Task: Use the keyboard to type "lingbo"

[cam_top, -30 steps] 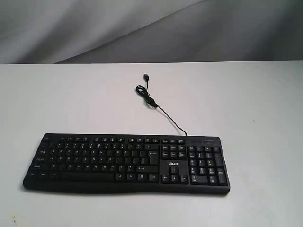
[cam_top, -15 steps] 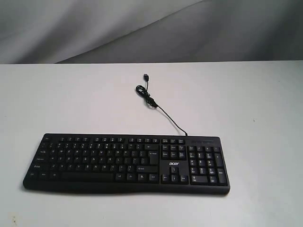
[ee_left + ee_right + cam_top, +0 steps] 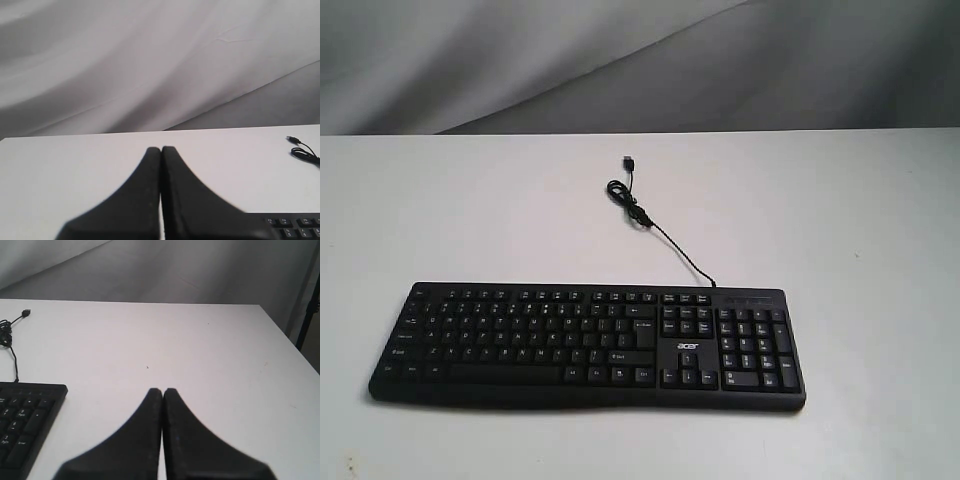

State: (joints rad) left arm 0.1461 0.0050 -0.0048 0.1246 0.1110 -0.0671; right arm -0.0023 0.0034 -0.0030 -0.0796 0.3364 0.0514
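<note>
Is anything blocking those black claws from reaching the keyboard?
Nothing visible. Only white table shows between the shut left gripper, the shut right gripper and the keyboard; its cable trails off the far side.

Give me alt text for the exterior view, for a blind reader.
A black keyboard lies on a white table, number pad at right. Its thin cable trails behind it to a loose plug. No arm shows.
</note>
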